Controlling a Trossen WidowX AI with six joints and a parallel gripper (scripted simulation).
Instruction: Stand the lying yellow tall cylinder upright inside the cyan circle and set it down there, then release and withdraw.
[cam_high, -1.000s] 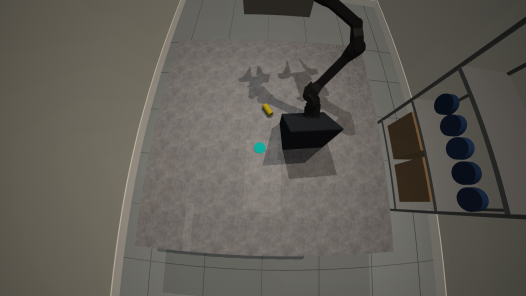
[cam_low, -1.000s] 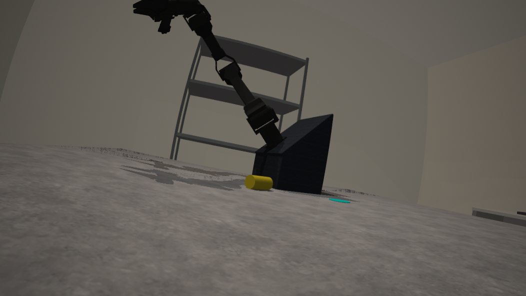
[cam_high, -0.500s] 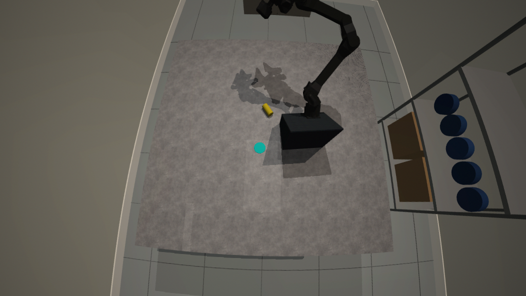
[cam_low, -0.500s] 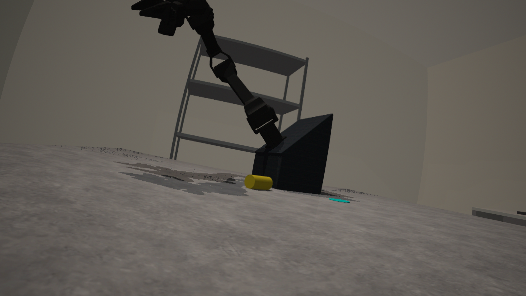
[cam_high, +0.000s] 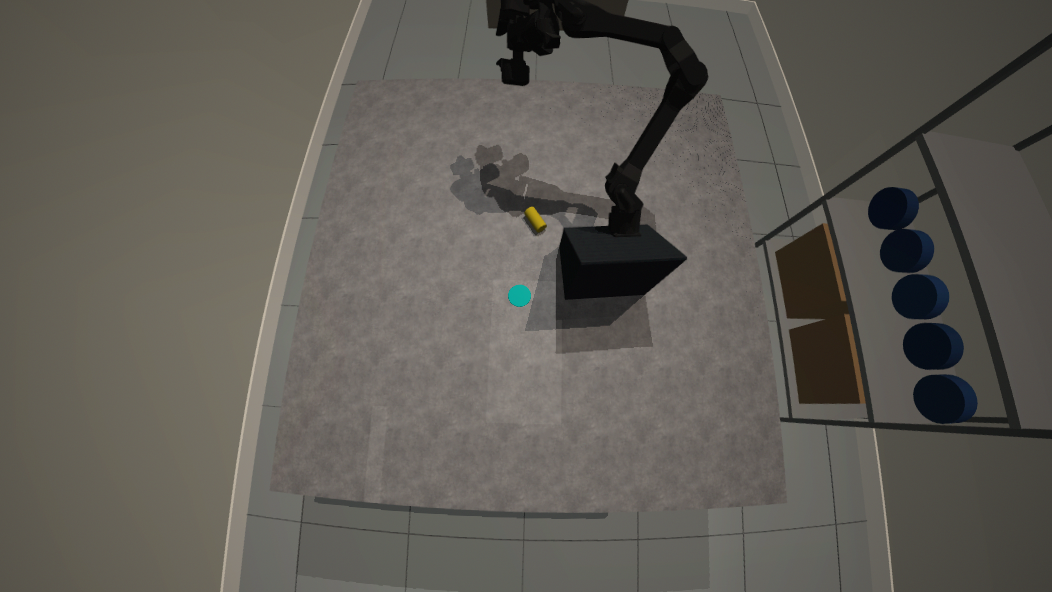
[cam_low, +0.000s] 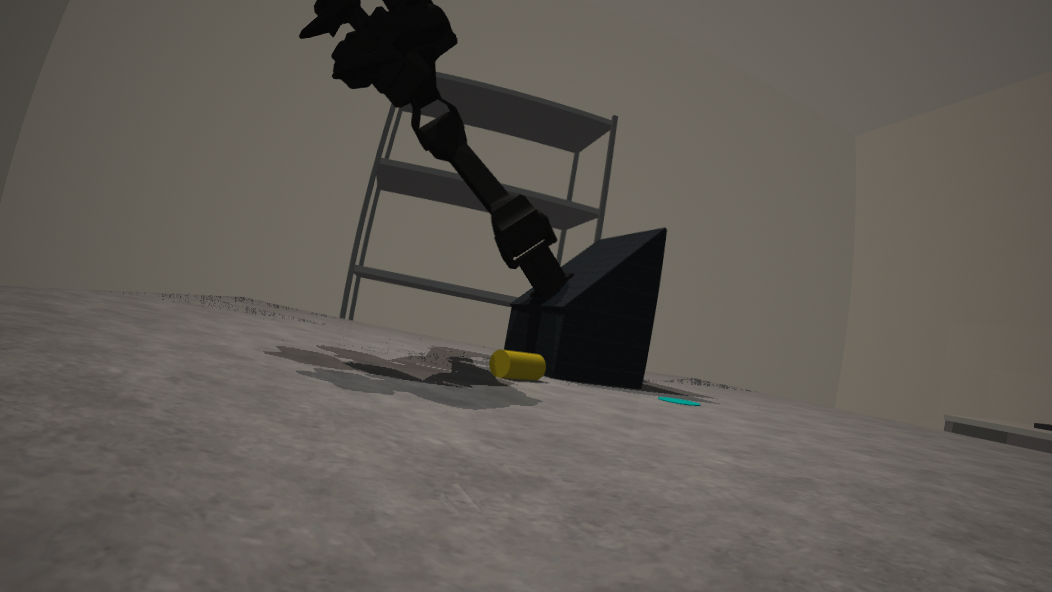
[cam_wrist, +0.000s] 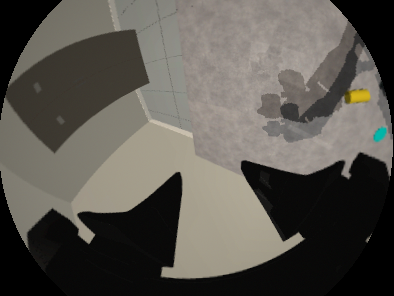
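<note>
The yellow cylinder lies on its side on the grey surface, in front of the arm's dark base. The cyan circle is a flat disc on the same surface, below the cylinder in the top view, apart from it, with nothing on it. My gripper is open, with nothing between its fingers. It is raised high, well away from the cylinder, near the top edge of the top and exterior views. In the wrist view the cylinder and the circle are at the right, outside the fingers.
The dark wedge-shaped block under the arm stands close to the cylinder and the circle. A shelf rack stands behind it. In the top view the rack at the right holds several dark blue round objects and brown boxes.
</note>
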